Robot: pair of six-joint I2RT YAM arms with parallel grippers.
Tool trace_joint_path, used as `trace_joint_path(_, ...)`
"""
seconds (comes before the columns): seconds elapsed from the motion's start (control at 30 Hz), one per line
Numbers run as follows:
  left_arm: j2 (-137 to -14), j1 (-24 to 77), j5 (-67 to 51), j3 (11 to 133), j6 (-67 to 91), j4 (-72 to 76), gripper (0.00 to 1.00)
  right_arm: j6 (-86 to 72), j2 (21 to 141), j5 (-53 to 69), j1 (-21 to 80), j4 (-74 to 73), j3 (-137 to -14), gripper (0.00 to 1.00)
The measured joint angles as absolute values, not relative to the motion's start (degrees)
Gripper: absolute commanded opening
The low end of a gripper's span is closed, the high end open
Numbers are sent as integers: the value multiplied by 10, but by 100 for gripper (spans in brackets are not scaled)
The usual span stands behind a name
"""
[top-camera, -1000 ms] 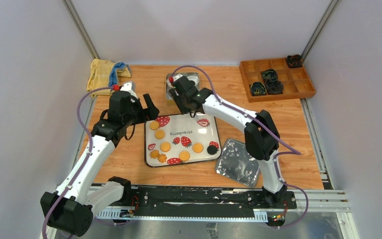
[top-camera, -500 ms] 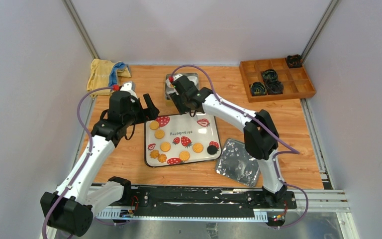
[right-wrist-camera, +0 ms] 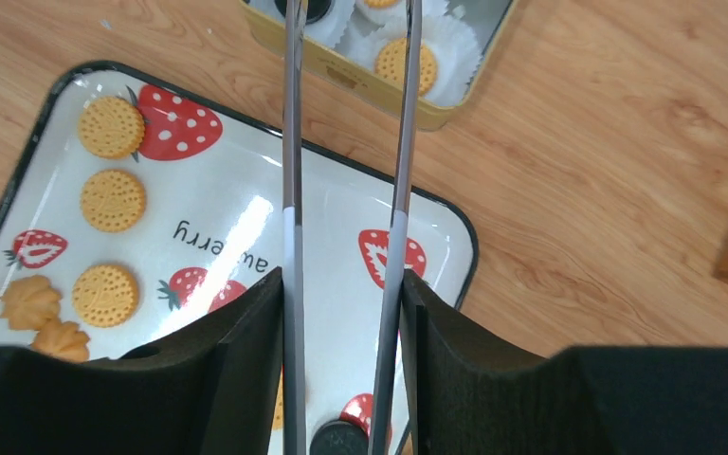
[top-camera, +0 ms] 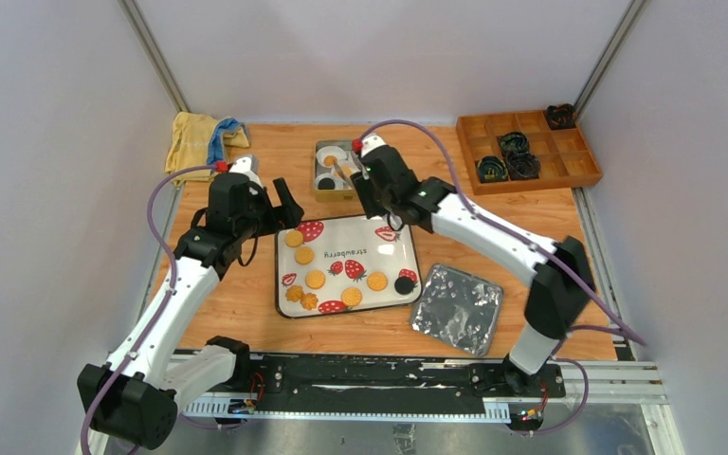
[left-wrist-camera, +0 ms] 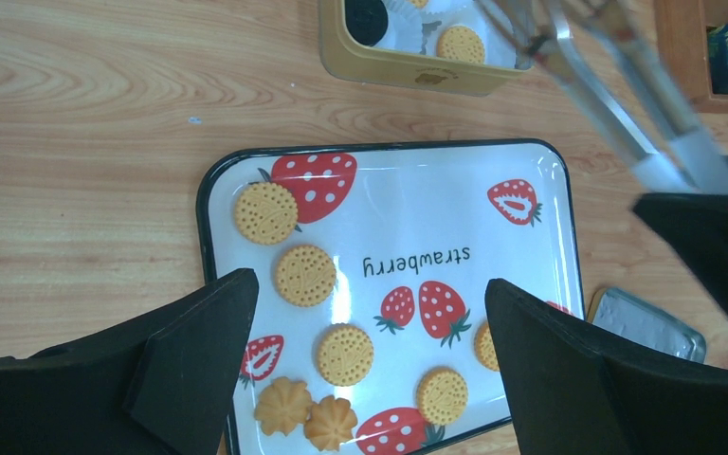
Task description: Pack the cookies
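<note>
Left gripper (left-wrist-camera: 365, 284): jaws spread wide, holding nothing. It hangs by the far left corner of a white rectangular tray (left-wrist-camera: 417, 204) with a black rim and red strawberry prints, set on the wooden table (left-wrist-camera: 76, 142).

The cookies (left-wrist-camera: 305, 275) are small, round, golden biscuits, and most lie on this tray.
- One sits ahead of the finger (left-wrist-camera: 190, 351) at the left of the wrist view, overlapping a strawberry print.
- Three more lie in the gap between the jaws.
- Two flower-shaped ones touch each other just inside that same finger's tip.
- A single black round cookie (top-camera: 404, 283) lies near the tray corner, out past the other finger. It shows from the top camera and the right wrist.

Right gripper (right-wrist-camera: 341, 284): jaws closed against a pair of thin silver metal tongs (right-wrist-camera: 289, 142), one finger pressing each arm. The two arms stand apart.
- They run straight ahead of the jaws and cross the tray's far edge to a golden-yellow rectangular tin (right-wrist-camera: 341, 62), which is just beyond the tray.
- The tong tips leave the top of the right wrist view. From the left wrist they are a blur over the tin.

Inside the tin, ahead of these jaws, are white pleated paper cups (right-wrist-camera: 450, 43). One cup holds a golden cookie crossed by the right-hand tong arm, and a black cookie shows by the other arm.

Well behind the right jaws, a shiny silver rectangular lid (top-camera: 457, 310) lies on the table beside the tray.
</note>
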State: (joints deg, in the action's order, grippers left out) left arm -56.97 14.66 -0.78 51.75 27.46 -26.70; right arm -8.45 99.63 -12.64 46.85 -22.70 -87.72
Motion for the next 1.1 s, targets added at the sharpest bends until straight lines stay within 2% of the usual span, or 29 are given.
trace_joint_path(0.13,-584,147,-10,517,279,-260,94,-93,881,-146,469,-205,-805,35)
trace_joint_path(0.2,-596,147,-12,517,281,-253,90,-98,837,-163,469,-201,-773,33)
trace_joint_path(0.37,-619,157,-11,517,284,-241,76,-121,793,-209,465,-211,-702,30)
trace_joint_path(0.43,-626,168,-11,517,285,-239,74,-137,788,-215,454,-222,-671,29)
trace_joint_path(0.67,-637,193,-10,517,287,-237,79,-186,809,-209,354,-249,-601,28)
trace_joint_path(1.1,-637,197,-8,517,288,-237,83,-193,982,-164,260,-201,-629,33)
